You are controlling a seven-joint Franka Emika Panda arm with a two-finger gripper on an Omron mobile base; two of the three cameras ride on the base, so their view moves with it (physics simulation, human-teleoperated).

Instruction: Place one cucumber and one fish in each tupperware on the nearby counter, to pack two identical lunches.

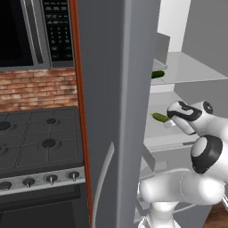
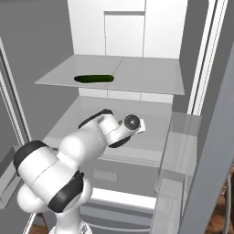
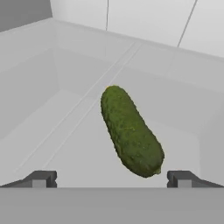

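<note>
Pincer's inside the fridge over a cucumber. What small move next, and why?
Probably ease the pincer straight forward until the cucumber sits between its fingertips, then close. The jaws stand wide open and the cucumber lies loose on the fridge shelf just ahead, not yet between them.

We see an open grey fridge [image 1: 116, 89] w/ pale glass shelves [image 2: 137, 75] and a white back wall. Left of it: black gas stovetop [image 1: 38, 138] w/ knobs along the front, red brick backsplash [image 1: 38, 89], and a microwave [image 1: 35, 31] above. Even, flat light.
</note>
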